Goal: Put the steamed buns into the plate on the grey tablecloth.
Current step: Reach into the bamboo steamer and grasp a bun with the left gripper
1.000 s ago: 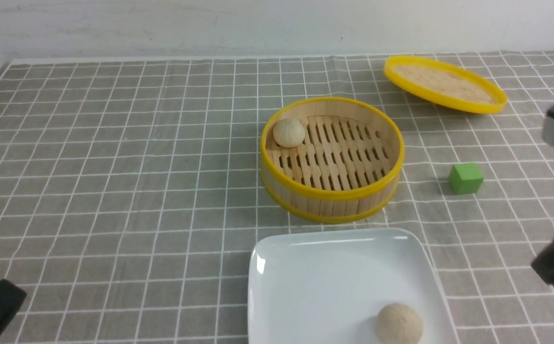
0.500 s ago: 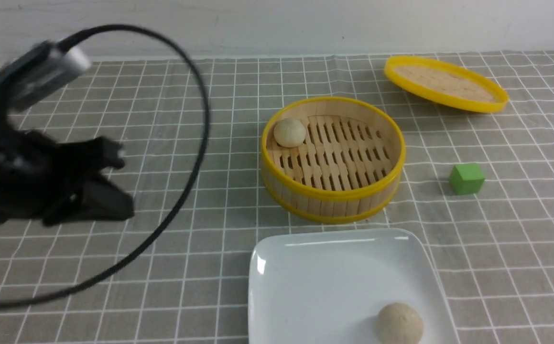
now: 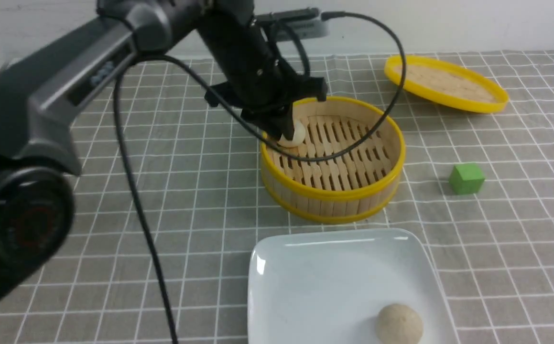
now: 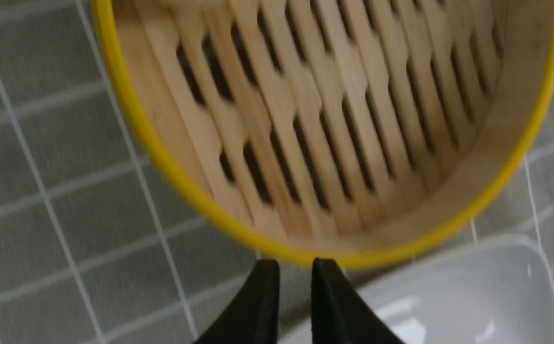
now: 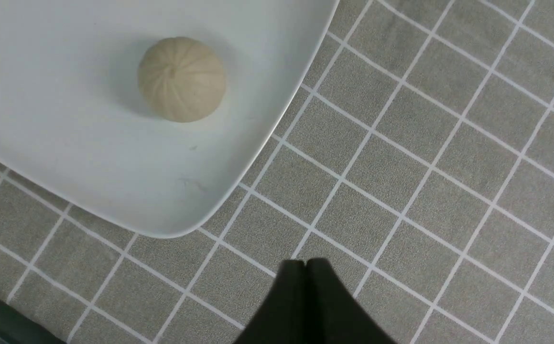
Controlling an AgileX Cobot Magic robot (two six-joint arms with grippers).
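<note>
Left gripper [image 4: 295,274]: above steamer [image 3: 334,210], far-left side. Jaws parted a crack, nothing between them. Not on a bun yet, going by wrist view.
Cable [image 3: 135,205]: slack loop off the left arm, hanging across the steamer mouth.
Steamer bun [image 3: 298,134]: inside, tight against far-left wall, half hidden behind the fingers in front view. 1 of 2 left to move.
Plate [image 3: 305,286]: on cloth [image 3: 114,191], just near of steamer.
Plate bun [image 3: 399,324]: already in, near-right part of the plate.
Cube [image 3: 466,178], lid [image 3: 444,83]: right of steamer, well apart, off the likely path.
Right gripper [image 5: 305,267]: pinched closed, empty, over cloth near plate's right corner.

Risks from here:
- Too narrow a gap for the bun, by the look of it. Squash or shove on descent instead of a straddle. Widen first.
- No room on the wall side. Likely finger strike on rim or wall, then a tipped or dragged steamer.
- Soft dough: dent from over-squeeze, drop over the rim from under-squeeze.
- Possible cable snag on the rim at lift-out.
- Round bun, shallow plate rim: roll-off if released high or onto the plate bun.
</note>
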